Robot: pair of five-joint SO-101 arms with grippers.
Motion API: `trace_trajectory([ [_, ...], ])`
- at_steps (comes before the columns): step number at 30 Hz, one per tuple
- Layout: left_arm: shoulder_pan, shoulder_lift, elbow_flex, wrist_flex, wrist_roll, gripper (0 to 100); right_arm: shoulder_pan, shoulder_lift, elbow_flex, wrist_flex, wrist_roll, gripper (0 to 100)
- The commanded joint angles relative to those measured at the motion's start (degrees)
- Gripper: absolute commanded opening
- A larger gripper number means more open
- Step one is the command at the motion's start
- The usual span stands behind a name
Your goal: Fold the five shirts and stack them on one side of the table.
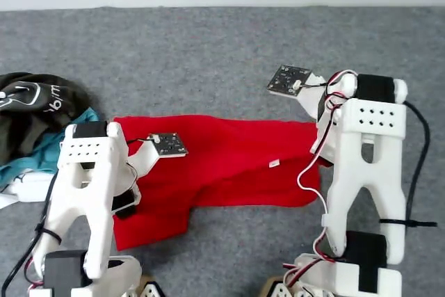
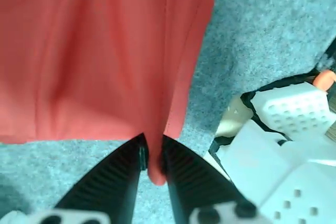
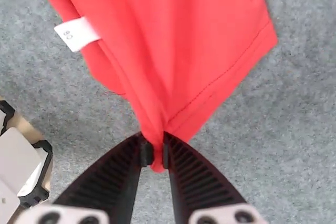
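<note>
Several shirts heaped beside the red shirt.

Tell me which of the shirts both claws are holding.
The red shirt, spread out mid-table: the left claw and the right claw each pinch an edge of it. The dark shirt and the teal shirt lie heaped aside, untouched.

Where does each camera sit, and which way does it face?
High view: fixed above the grey table, looking down on the red shirt, a heap of other garments, the left arm and the right arm.
Left wrist view: on the left arm, looking along the left end effector, shut on the shirt's edge.
Right wrist view: on the right arm, looking along the right end effector, shut on the shirt's edge, a white tag beyond.
Shared: high and right wrist views both show the tag.
</note>
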Motion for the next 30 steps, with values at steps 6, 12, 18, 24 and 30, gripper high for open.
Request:
trace_trajectory([
  [6, -0.3, -2.1, 2.8, 1.8, -4.1, 2, -2.4, 2.7, 2.3, -0.9, 0.4, 0.9],
  [12, -3.3, -2.1, 3.6, 1.8, -6.8, 2, -2.0, 6.2, 2.3, -3.0, 0.4, 1.0],
  [18, -6.8, -2.1, 6.3, 1.8, -10.6, 2, -1.2, 8.8, 2.3, -3.0, 0.4, 1.8],
  [24, -6.3, -2.5, 6.0, 1.8, -5.7, 17, -1.0, 8.8, 2.0, -2.9, 0.4, 16.4],
  [30, -5.9, -2.4, -0.1, 1.8, 1.1, 20, -1.4, 8.8, 1.0, -2.9, 0.4, 22.5],
])
